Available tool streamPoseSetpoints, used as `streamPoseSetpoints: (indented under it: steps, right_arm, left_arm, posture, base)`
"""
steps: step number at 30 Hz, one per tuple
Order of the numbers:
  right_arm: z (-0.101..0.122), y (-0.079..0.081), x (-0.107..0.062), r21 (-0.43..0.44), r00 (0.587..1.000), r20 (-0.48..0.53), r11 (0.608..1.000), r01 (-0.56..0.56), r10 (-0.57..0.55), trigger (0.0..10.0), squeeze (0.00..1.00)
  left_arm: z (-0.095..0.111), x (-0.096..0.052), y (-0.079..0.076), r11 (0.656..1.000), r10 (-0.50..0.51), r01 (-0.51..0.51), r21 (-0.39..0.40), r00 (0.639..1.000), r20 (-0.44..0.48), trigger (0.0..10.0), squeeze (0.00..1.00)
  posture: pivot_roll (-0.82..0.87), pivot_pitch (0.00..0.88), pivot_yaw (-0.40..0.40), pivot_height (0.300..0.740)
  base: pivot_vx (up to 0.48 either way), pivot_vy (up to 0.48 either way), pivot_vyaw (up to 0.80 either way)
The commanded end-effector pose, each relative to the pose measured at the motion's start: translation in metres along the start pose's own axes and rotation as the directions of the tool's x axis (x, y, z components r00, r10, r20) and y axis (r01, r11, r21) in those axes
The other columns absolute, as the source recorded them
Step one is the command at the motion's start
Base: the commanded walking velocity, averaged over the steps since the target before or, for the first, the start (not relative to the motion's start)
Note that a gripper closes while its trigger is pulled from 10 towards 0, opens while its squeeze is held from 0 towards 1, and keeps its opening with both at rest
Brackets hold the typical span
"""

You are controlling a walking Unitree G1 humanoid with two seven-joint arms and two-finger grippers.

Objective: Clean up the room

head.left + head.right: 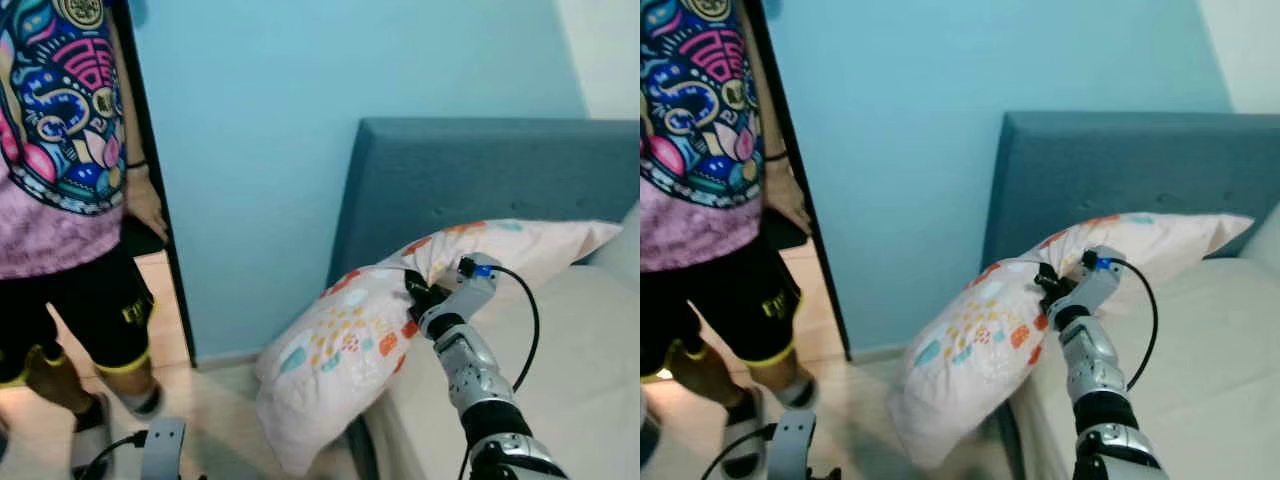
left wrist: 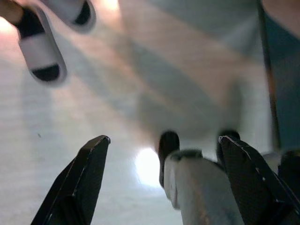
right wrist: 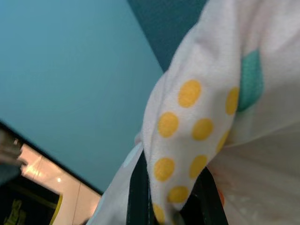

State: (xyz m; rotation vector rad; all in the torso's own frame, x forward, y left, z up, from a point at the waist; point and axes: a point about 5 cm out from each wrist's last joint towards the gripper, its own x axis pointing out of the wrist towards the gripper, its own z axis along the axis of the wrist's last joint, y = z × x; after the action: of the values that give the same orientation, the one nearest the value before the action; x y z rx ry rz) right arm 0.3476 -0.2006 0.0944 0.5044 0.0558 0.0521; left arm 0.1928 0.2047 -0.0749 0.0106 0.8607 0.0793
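The right gripper (image 1: 420, 296) was clamped on a fold of the pillow (image 1: 350, 345), a white one printed with yellow, orange and teal spots; in the right wrist view the two black fingers (image 3: 138, 197) pinched a ridge of the dotted fabric (image 3: 187, 140) between them. The pillow hung half off the left edge of the bed (image 1: 590, 380), its far end leaning against the blue-grey headboard (image 1: 480, 170) and its near end drooping toward the floor (image 1: 220, 420) beside the mattress. Behind it stood the light blue wall (image 1: 260, 150). At the far left a person (image 1: 70, 200) stood in a doorway (patterned shirt, black shorts with yellow trim, sandals on the feet). The left gripper (image 2: 161, 180) hung low over the pale floor, its jaws spread wide and holding nothing, with the person's sandal (image 2: 40, 56) visible beyond the fingertips.
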Motion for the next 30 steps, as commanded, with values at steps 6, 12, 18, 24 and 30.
streamPoseSetpoints:
  steps: [6,12,18,24,30]
  right_arm:
    - [0.025,-0.011,0.001,0.007,0.995,0.087,0.999,0.051,-0.051,10.0,0.0]
    - [0.027,-0.014,0.001,0.002,0.993,0.094,0.998,0.07,-0.07,10.0,0.0]
    - [0.027,-0.014,0.001,0.0,0.992,0.096,0.997,0.078,-0.078,10.0,0.0]
    - [0.033,-0.015,0.001,-0.002,0.988,0.123,0.996,0.093,-0.092,10.0,0.0]
    - [0.038,-0.018,0.001,-0.002,0.985,0.14,0.995,0.104,-0.103,10.0,0.0]
  left_arm:
    - [0.004,0.001,-0.007,1.0,-0.027,0.027,0.014,1.0,0.008,10.0,0.0]
    - [0.004,0.001,-0.007,1.0,-0.03,0.03,0.01,0.999,0.012,10.0,0.0]
    - [0.004,0.001,-0.007,0.999,-0.03,0.03,0.01,0.999,0.013,10.0,0.0]
    - [0.003,0.001,-0.007,1.0,-0.026,0.026,0.008,1.0,0.012,10.0,0.0]
    - [0.003,0.001,-0.007,1.0,-0.022,0.022,-0.005,1.0,0.011,10.0,0.0]
  posture:
    - [0.03,0.0,-0.091,0.74]
    - [0.03,0.0,-0.092,0.74]
    - [0.03,0.0,-0.092,0.74]
    - [0.03,0.0,-0.095,0.74]
    - [0.03,0.0,-0.095,0.74]
  base:
    - [0.48,0.0,-0.72]
    - [0.48,0.0,-0.77]
    - [0.48,0.0,-0.76]
    - [0.451,0.0,-0.25]
    - [0.389,0.0,0.0]
